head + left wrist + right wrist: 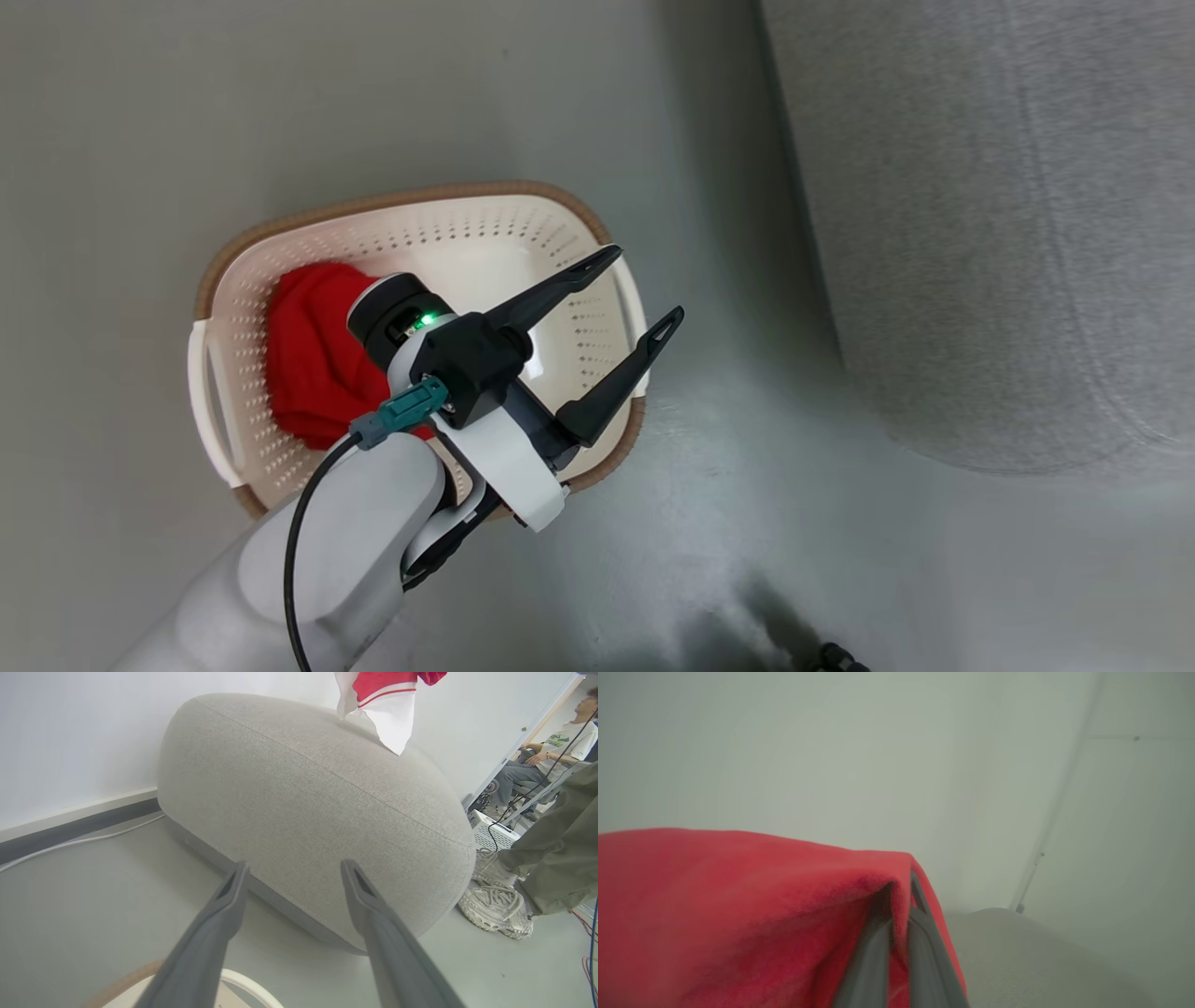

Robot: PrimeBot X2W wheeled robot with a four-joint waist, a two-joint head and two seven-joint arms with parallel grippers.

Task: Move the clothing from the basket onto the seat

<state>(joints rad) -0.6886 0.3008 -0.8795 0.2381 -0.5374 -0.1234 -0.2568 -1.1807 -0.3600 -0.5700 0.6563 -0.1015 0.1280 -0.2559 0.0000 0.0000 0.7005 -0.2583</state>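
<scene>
Red fabric, soft and light, will sag wherever I pinch it. My right jaws are clamped shut on a fold of one red-and-white garment [387,700], which hangs over the grey sofa [303,793]. My left jaws stand wide and empty above the basket [485,201]. A second red garment [308,373] lies bunched at its left side, and I'd take it by a raised fold.

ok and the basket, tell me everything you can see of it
The basket is cream-white perforated plastic, oval, with a brown rim and white side handles. It stands upright on the grey floor, to the left of the grey seat and apart from it. A crumpled red garment lies in its left part; the rest of its inside looks bare. The open left gripper hangs over its right side, with no contact visible.
</scene>
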